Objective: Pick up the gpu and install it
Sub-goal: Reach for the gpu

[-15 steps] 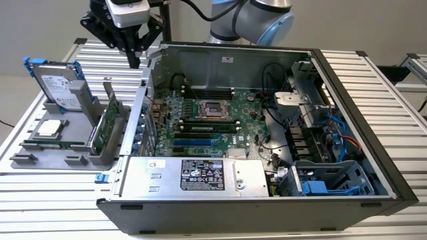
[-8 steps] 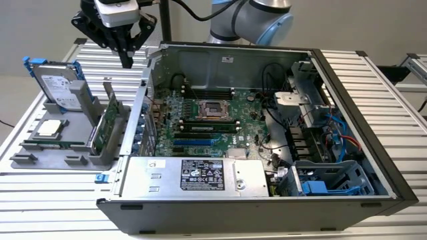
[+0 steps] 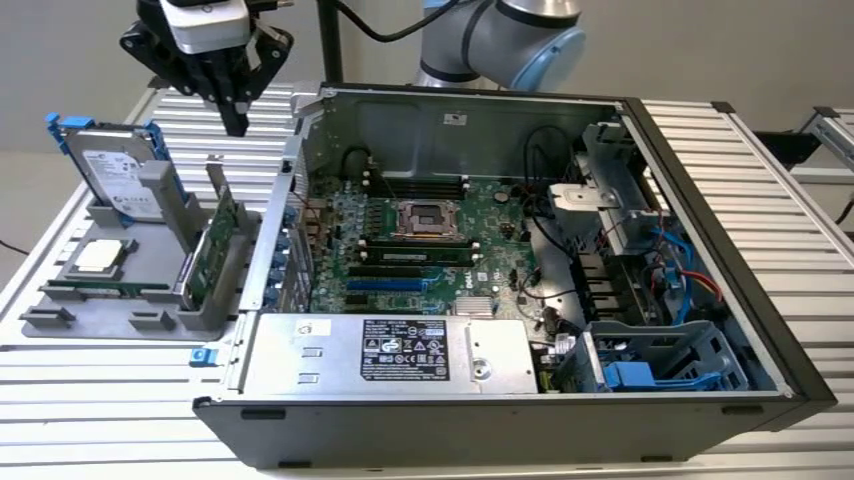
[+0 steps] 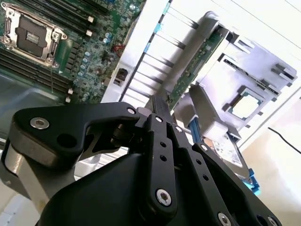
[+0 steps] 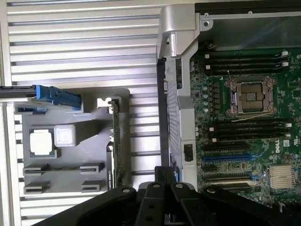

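— Start with the exterior view. Where is the gpu?

— The gpu (image 3: 218,240) stands on its long edge in a grey tray (image 3: 100,325) on the desk (image 3: 107,400). It is just outside the open computer case (image 3: 467,435), on the exterior view's left of it.

— And the hand?

— The hand (image 3: 236,125) hangs in the air near the case's far corner. It is higher than the gpu and apart from it. Its fingers are pressed together with nothing between them.

— What else sits beside the case?

— A hard drive (image 3: 114,170) with blue rails leans in the tray, farther from the case than the gpu. A square chip (image 3: 100,257) lies flat there too. Inside the case is the green motherboard (image 3: 347,230).

— The second wrist view?

— The hand (image 4: 157,106) is in the foreground, fingers together and empty. Beyond its tip the gpu (image 4: 195,66) shows a green face, upright in the tray (image 4: 277,70), just outside the case (image 4: 141,52). The chip (image 4: 244,104) and the hard drive (image 4: 225,148) are farther from the case. The motherboard (image 4: 80,56) lies inside it.

— The first wrist view?

— The tip of the closed hand (image 5: 164,173) shows close to the case's (image 5: 176,28) outer wall. The gpu (image 5: 115,141), seen edge-on as a thin green strip, stands in the tray (image 5: 63,160) just outside that wall. Chip (image 5: 41,142) and hard drive (image 5: 56,96) lie farther out, in the grey tray.
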Available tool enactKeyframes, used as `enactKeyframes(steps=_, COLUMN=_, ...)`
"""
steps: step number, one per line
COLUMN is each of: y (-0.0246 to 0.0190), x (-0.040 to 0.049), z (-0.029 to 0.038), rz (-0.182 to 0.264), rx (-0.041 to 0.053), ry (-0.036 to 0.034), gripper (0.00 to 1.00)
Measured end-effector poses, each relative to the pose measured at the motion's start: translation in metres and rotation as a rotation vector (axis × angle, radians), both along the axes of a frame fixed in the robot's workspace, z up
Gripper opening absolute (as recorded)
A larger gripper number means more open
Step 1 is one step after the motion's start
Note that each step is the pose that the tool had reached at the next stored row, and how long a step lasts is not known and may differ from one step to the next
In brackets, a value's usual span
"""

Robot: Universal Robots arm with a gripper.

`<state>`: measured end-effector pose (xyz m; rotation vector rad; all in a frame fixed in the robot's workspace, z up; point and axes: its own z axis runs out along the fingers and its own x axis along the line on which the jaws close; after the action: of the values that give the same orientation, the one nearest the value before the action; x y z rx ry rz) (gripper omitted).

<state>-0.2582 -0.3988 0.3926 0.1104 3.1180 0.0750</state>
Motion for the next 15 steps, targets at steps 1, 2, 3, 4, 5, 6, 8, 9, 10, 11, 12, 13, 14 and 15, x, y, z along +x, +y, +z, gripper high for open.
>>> enactKeyframes(steps=1, y=0.0, x=-0.0019, z=0.0, rz=0.0, rx=0.0, ry=0.0, gripper=0.0)
enactKeyframes(steps=2, y=0.0, x=-0.0039, z=0.0, rz=0.0, rx=0.0, ry=0.0, gripper=0.0)
enactKeyframes(steps=3, y=0.0, x=-0.0058, z=0.0, rz=0.0, rx=0.0, ry=0.0, gripper=0.0)
enactKeyframes(steps=4, y=0.0, x=-0.0078, z=0.0, rz=0.0, rx=0.0, ry=0.0, gripper=0.0)
enactKeyframes(steps=5, y=0.0, x=-0.0098, z=0.0, rz=0.0, rx=0.0, ry=0.0, gripper=0.0)
enactKeyframes(steps=6, y=0.0, x=-0.0115, z=0.0, rz=0.0, rx=0.0, ry=0.0, gripper=0.0)
enactKeyframes(steps=8, y=0.0, x=-0.0158, z=0.0, rz=0.0, rx=0.0, ry=0.0, gripper=0.0)
enactKeyframes(steps=9, y=0.0, x=-0.0177, z=0.0, rz=0.0, rx=0.0, ry=0.0, gripper=0.0)
enactKeyframes(steps=10, y=0.0, x=-0.0198, z=0.0, rz=0.0, rx=0.0, ry=0.0001, gripper=0.0)
enactKeyframes(steps=11, y=0.0, x=-0.0218, z=0.0, rz=0.0, rx=0.0001, ry=0.0, gripper=0.0)
enactKeyframes(steps=12, y=0.0, x=-0.0239, z=0.0, rz=0.0, rx=0.0, ry=0.0, gripper=0.0)
enactKeyframes(steps=13, y=0.0, x=-0.0258, z=0.0, rz=0.0, rx=0.0, ry=0.0, gripper=0.0)
enactKeyframes(steps=14, y=0.0, x=-0.0278, z=0.0, rz=0.0, rx=0.0, ry=0.0, gripper=0.0)
enactKeyframes(steps=15, y=0.0, x=-0.0296, z=0.0, rz=0.0, rx=0.0, ry=0.0001, gripper=0.0)
